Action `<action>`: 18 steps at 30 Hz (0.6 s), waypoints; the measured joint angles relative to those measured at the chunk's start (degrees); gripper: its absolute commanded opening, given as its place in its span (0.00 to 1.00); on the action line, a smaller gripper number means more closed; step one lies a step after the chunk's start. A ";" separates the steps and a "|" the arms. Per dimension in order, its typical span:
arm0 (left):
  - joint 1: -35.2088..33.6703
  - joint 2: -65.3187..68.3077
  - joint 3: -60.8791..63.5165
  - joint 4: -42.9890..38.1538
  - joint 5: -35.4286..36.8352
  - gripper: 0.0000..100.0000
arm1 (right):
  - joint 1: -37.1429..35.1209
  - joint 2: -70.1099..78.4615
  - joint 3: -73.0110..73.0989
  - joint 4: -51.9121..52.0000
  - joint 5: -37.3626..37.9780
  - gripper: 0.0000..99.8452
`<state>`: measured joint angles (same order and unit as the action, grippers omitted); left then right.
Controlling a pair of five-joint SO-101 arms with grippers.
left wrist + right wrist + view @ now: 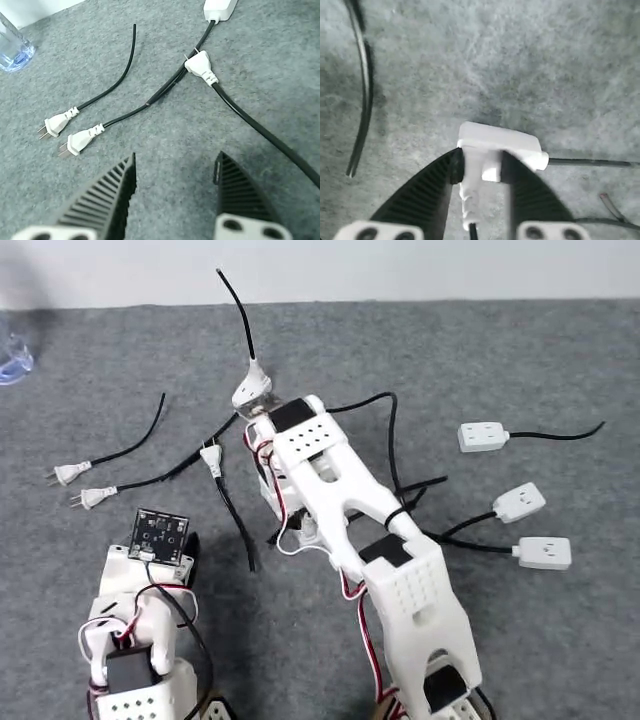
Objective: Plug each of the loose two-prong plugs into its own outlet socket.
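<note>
- High view: your right tool point(255, 412) sits at one outlet socket point(250, 390) mid-tabletop point(500, 350). Three loose plugs point(90, 498) lie to its left, and three free sockets point(520, 502) lie well apart on the other side. Judged: one pairing in hand, three left.
- Left wrist view: left tool point(175, 175) part open, holding nothing, near two of the loose plugs.
- Right wrist view: right tool narrow, clamped on a plug point(490, 172) touching the outlet socket. The prongs are hidden, so you cannot tell whether it is seated.

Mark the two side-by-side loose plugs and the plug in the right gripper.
Short-cord plug point(57, 122): left wrist view, white body.
Long-cord plug point(81, 140): left wrist view, white body.
Held plug point(478, 169): right wrist view, white body.
</note>
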<state>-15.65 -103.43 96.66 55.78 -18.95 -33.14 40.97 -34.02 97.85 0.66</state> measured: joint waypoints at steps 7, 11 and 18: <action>0.00 0.00 0.00 0.00 0.00 0.24 | 0.09 0.00 -11.43 2.55 1.58 0.27; 0.00 0.00 0.00 0.00 0.00 0.24 | 0.09 0.00 -15.65 2.55 2.73 0.27; 0.00 0.00 0.00 0.00 0.00 0.24 | 1.32 -5.27 -22.77 2.55 6.51 0.27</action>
<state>-15.65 -103.43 96.66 55.78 -18.95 -31.82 35.69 -56.79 100.40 7.16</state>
